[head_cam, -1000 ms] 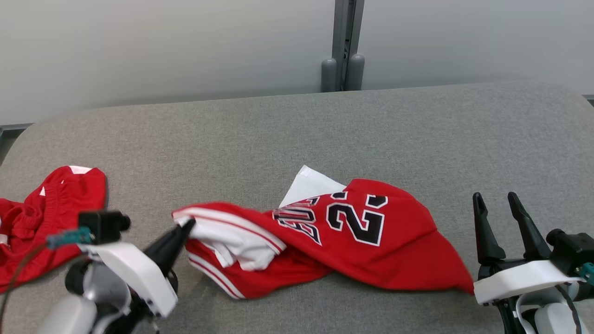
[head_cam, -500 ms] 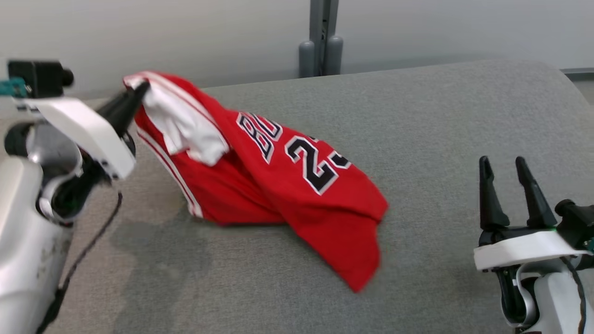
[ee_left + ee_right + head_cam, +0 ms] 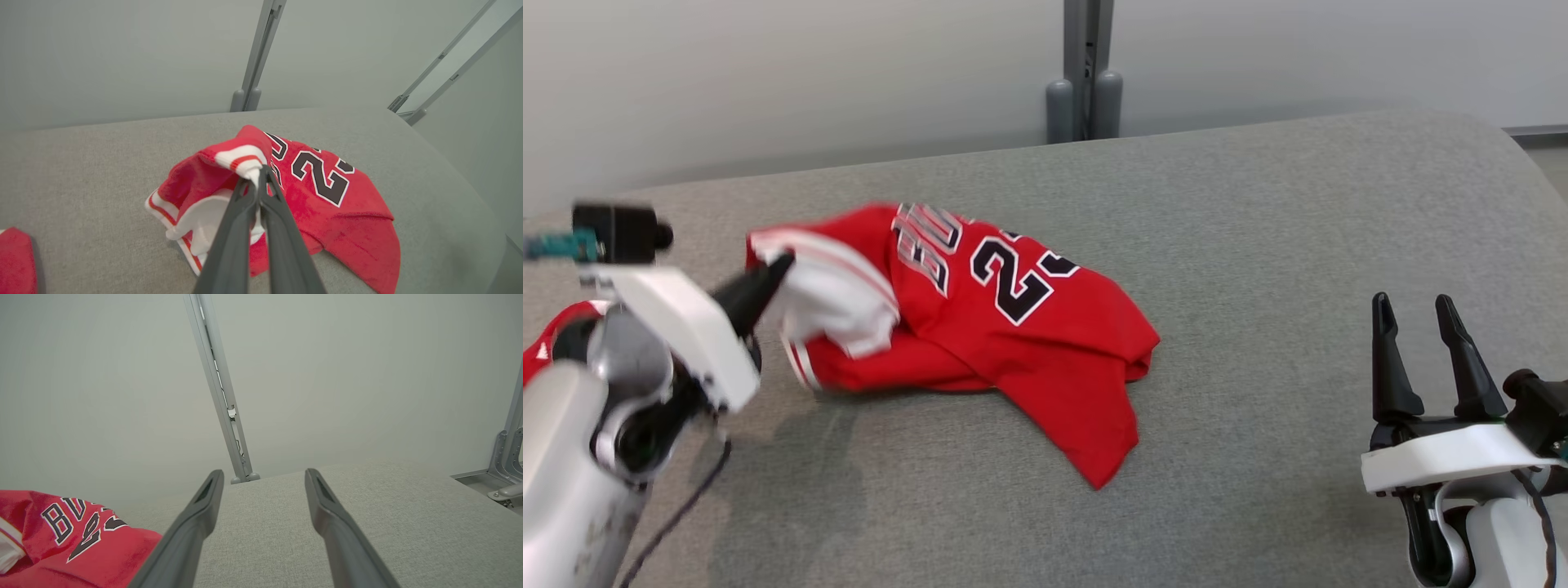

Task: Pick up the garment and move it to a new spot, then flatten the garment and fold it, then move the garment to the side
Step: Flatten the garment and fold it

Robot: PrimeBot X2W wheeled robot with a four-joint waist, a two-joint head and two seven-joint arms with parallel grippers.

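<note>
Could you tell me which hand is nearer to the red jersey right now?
Left. The left hand is shut on the striped edge of the red jersey; the right hand sits open, well off to its right.

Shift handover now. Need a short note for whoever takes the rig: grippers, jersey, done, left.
Left gripper: shut on the jersey at its red-and-white trimmed edge, that edge lifted.
Right gripper: open, holding nothing, apart from the jersey, at the right of the table.
Jersey: crumpled, mostly lying on the grey table; a second red garment lies at the left.
Done: grasp made. Left: set it down, flatten, fold, move it aside.
</note>
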